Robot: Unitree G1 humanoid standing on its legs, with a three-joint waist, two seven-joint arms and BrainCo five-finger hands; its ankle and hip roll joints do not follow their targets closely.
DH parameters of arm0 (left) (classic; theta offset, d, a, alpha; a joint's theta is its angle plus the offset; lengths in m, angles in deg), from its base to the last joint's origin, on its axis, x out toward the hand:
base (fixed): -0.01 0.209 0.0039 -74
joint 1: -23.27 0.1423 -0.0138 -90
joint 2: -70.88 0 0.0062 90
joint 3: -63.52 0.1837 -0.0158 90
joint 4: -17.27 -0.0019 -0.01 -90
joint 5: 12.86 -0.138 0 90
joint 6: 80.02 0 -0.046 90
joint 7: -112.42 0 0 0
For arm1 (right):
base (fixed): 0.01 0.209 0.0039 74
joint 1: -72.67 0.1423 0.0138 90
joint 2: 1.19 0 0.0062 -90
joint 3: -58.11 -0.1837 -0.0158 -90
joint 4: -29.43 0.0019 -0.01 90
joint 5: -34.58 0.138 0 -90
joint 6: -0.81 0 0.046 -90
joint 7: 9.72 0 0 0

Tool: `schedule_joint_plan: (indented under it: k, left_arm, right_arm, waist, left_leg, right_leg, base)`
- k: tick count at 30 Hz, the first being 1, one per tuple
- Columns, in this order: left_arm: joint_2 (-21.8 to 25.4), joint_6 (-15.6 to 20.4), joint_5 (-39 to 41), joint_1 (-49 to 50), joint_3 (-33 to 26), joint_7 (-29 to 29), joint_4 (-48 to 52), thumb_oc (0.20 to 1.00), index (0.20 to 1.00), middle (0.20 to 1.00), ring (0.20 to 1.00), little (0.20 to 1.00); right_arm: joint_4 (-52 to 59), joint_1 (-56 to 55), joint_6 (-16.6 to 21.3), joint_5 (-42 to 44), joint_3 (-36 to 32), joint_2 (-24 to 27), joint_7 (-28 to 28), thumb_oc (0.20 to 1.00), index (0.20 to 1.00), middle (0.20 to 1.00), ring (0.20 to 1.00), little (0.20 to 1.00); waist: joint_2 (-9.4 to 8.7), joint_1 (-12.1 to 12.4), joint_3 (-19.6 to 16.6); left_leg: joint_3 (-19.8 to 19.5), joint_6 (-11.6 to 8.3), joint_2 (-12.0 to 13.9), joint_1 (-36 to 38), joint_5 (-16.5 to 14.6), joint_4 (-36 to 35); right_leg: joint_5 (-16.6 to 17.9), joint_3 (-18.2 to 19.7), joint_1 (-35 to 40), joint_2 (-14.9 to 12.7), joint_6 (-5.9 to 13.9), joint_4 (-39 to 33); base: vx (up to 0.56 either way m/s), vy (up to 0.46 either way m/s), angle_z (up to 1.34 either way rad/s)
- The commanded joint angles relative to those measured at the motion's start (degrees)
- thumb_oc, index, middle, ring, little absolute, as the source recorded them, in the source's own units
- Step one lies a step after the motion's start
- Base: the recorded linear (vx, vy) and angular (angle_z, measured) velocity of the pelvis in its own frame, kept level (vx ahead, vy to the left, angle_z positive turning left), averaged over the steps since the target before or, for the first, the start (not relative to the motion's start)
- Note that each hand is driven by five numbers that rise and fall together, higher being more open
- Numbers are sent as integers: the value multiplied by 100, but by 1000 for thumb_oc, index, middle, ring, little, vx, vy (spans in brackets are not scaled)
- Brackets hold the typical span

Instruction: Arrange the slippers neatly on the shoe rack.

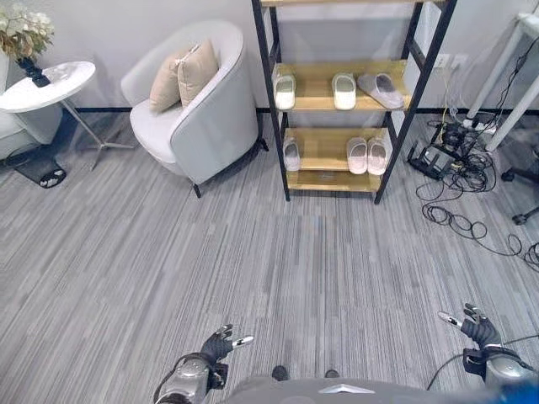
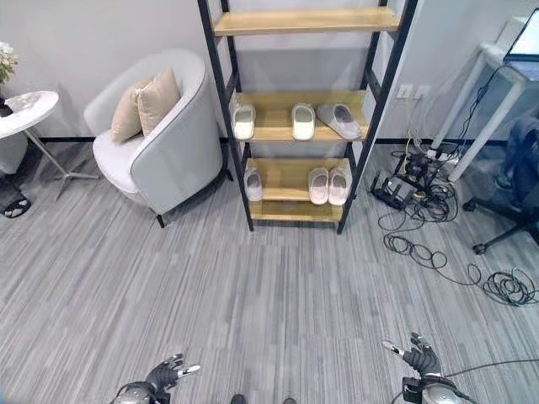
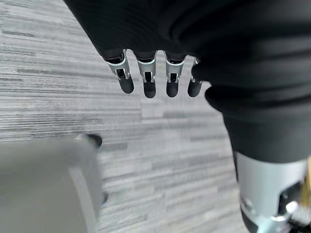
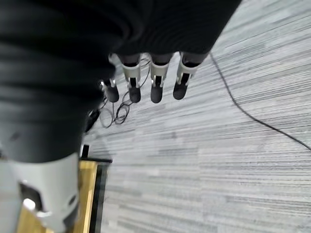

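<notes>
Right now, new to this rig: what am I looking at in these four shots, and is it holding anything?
It is a two-legged humanoid robot. Two pictures come from a stereo camera on its head, looking down and ahead; the other two come from cameras on its wrists, looking along each hand.

Ahead stands a shoe rack with three slippers on the middle shelf and three slippers on the lower shelf. An armchair with cushions sits beside it, with loose cables on the floor on the other side.

The left hand and right hand hang low over bare floor, fingers straight, holding nothing.
</notes>
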Motion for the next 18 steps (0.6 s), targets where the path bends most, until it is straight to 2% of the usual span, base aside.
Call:
schedule_joint_plan:
  k: [1,3,5,6,7,10,14,16,17,18]
  left_arm:
    - [-43,156,-207,23,43,31,-127,1000,1000,1000,1000,1000]
    - [-4,161,-194,-20,-8,56,-283,1000,1000,1000,1000,1000]
    - [24,168,-105,53,-150,79,-521,1000,1000,1000,1000,1000]
    - [26,170,-105,52,-152,78,-523,1000,1000,1000,1000,1000]
    - [88,86,-105,203,-248,90,-770,1000,1000,1000,1000,1000]
    - [116,77,-153,264,-196,102,-760,1000,1000,1000,1000,1000]
    - [144,30,-188,122,-176,172,-598,1000,1000,1000,1000,1000]
    - [118,12,-171,-82,-182,270,-371,1000,1000,1000,1000,1000]
    - [115,0,-166,-145,-192,264,-329,1000,1000,1000,1000,1000]
    - [103,-15,-160,-220,-187,273,-255,1000,1000,1000,1000,1000]
  right_arm:
    - [43,-18,327,-227,259,55,-241,1000,1000,1000,1000,1000]
    - [-20,90,366,-239,469,-57,-332,1000,1000,1000,1000,1000]
    - [-110,152,385,-283,613,-119,-337,1000,1000,1000,1000,1000]
    - [-111,153,386,-284,614,-120,-337,1000,1000,1000,1000,1000]
    - [-100,-25,416,-305,687,-375,-340,1000,1000,1000,1000,1000]
    - [-29,-75,429,-308,799,-523,-329,1000,1000,1000,1000,1000]
    - [2,27,466,-433,1115,-760,-402,1000,1000,1000,1000,1000]
    - [144,218,436,-458,1244,-828,-382,1000,1000,1000,1000,1000]
    - [214,273,438,-452,1273,-835,-358,1000,1000,1000,1000,1000]
    - [298,352,426,-450,1318,-864,-334,1000,1000,1000,1000,1000]
  waist:
    - [122,264,-88]
    - [55,398,10]
    - [50,518,-28]
    - [44,519,-20]
    - [-37,547,-234]
    - [-134,552,-350]
    - [-275,587,-464]
    - [-282,604,-411]
    - [-267,625,-414]
    - [-290,624,-422]
  left_leg:
    - [-173,37,85,-150,568,-1042]
    - [-388,89,-85,-447,775,-1495]
    - [-742,115,-94,-356,910,-1602]
    - [-737,118,-98,-347,905,-1600]
    - [-698,311,-101,-118,844,-1485]
    - [-685,428,-131,72,741,-1473]
    - [-622,628,-224,389,496,-1438]
    - [-489,736,-230,404,378,-1386]
    - [-453,748,-205,370,349,-1367]
    - [-391,767,-185,432,271,-1374]
  right_leg:
    - [332,108,204,52,190,-314]
    - [220,258,472,75,179,-402]
    - [65,520,672,205,205,-454]
    - [61,523,682,200,207,-455]
    - [-154,622,981,158,306,-399]
    - [-341,603,1099,92,419,-162]
    - [-453,569,948,48,728,842]
    - [20,257,489,-145,993,1711]
    - [128,-6,346,-280,1039,1944]
    - [288,-398,202,-557,1065,2098]
  base:
    - [259,57,-18]
    - [274,49,-35]
    - [246,25,-50]
    - [486,105,-70]
    - [505,134,-62]
    - [339,112,-34]
    - [268,138,-13]
    - [99,116,-11]
    - [103,99,-21]
    - [136,87,-32]
